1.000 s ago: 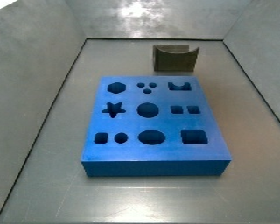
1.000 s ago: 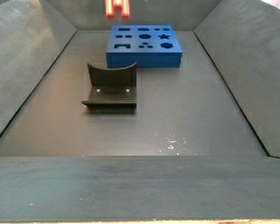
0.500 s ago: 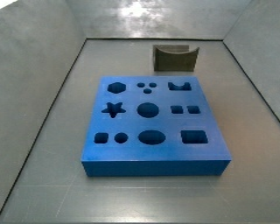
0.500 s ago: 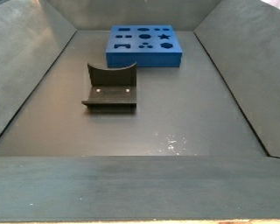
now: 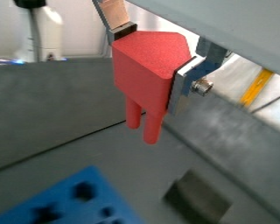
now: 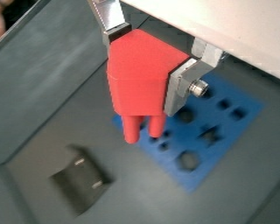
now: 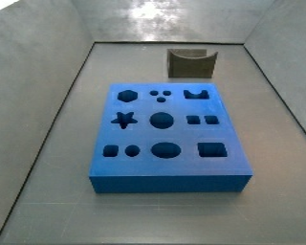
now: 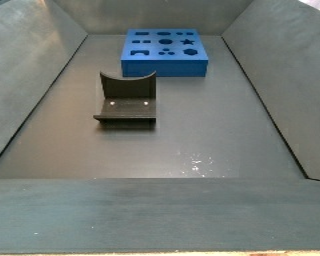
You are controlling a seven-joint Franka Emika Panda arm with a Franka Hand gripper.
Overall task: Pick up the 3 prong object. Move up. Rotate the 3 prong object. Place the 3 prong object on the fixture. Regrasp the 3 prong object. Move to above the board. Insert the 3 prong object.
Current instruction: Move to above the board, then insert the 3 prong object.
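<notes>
Red plastic 3 prong object [image 6: 143,83], prongs pointing down, sits clamped between the silver finger plates [image 6: 185,83] of the end effector [image 5: 154,54], high above the blue cutout board [image 6: 213,131] and dark notched fixture [image 6: 81,179] on the bench [image 7: 47,144].

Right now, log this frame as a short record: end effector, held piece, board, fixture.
end effector: shut on the 3 prong object, seen only in both wrist views, out of frame in both side views
3 prong object: red, prongs pointing down, in the air over the bin
board: blue, flat on the floor, no piece seated in any cutout
fixture: dark, on the floor apart from the board, nothing on it
</notes>
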